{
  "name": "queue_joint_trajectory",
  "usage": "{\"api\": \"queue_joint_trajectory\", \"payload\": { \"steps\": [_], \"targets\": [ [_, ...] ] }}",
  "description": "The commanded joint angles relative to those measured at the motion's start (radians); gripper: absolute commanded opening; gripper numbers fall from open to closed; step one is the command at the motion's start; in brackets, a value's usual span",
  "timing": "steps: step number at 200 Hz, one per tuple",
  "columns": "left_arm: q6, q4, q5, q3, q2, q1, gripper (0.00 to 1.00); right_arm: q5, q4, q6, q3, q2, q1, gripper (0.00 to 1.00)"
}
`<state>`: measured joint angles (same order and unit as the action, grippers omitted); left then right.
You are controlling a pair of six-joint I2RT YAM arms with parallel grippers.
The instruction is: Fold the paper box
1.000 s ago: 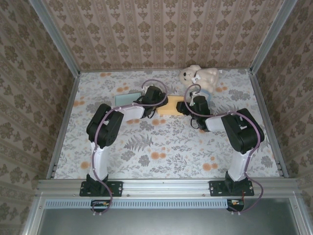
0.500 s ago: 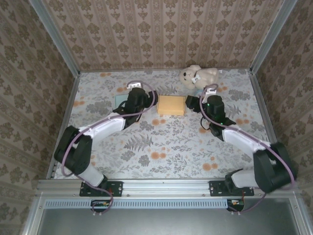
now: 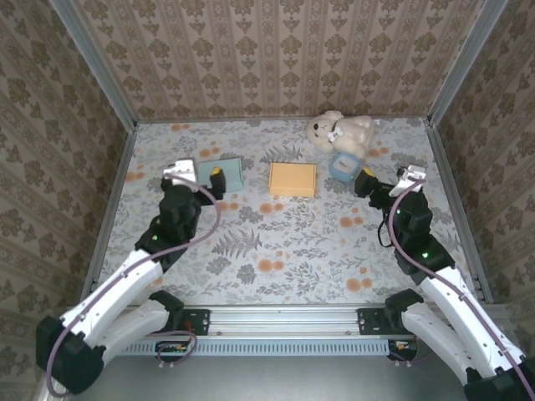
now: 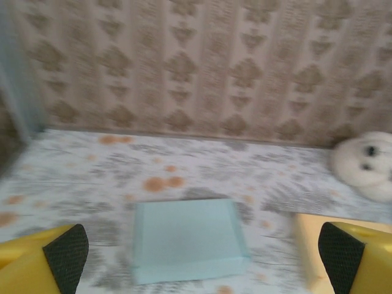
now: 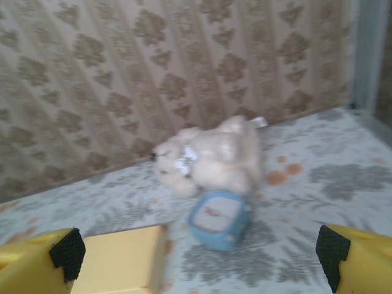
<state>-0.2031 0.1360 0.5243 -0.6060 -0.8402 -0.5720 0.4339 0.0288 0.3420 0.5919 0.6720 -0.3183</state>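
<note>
White teddy bear [image 3: 339, 129], small blue tub [image 3: 342, 166] just beside it

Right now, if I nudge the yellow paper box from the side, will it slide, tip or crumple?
The yellow paper box lies flat and low on the table, so it would probably slide rather than tip or roll. Being paper, it is likely light and could dent under a firm pinch.
</note>
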Motion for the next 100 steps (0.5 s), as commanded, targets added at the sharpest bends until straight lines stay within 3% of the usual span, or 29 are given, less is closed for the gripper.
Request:
{"api": "queue_joint_trajectory", "payload": {
  "steps": [1, 20, 40, 62, 80, 91, 100],
  "targets": [
    [0.313, 0.148, 0.144, 0.165, 0.031, 0.035, 1.00, 0.201, -0.005, -0.086, -0.114, -0.001, 0.010, 1.00],
    [0.378, 0.391, 0.049, 0.299, -0.061, 0.107, 1.00, 0.233, -0.172, -0.140, -0.230, 0.027, 0.023, 1.00],
    [0.217, 0.400, -0.056, 0.316, -0.176, 0.306, 1.00, 0.215, -0.288, -0.219, -0.293, 0.081, 0.056, 1.00],
    [0.075, 0.516, -0.189, 0.355, -0.270, 0.475, 1.00, 0.139, -0.333, -0.217, -0.299, 0.181, 0.139, 1.00],
    [0.056, 0.647, -0.250, 0.354, -0.394, 0.535, 1.00, 0.067, -0.417, -0.129, -0.312, 0.289, 0.212, 1.00],
    [0.059, 0.547, -0.302, 0.305, -0.398, 0.550, 1.00, 0.044, -0.479, -0.064, -0.317, 0.368, 0.248, 1.00],
    [0.089, 0.594, -0.300, 0.303, -0.424, 0.550, 1.00, 0.050, -0.424, -0.027, -0.270, 0.414, 0.263, 1.00]
  ]
}}
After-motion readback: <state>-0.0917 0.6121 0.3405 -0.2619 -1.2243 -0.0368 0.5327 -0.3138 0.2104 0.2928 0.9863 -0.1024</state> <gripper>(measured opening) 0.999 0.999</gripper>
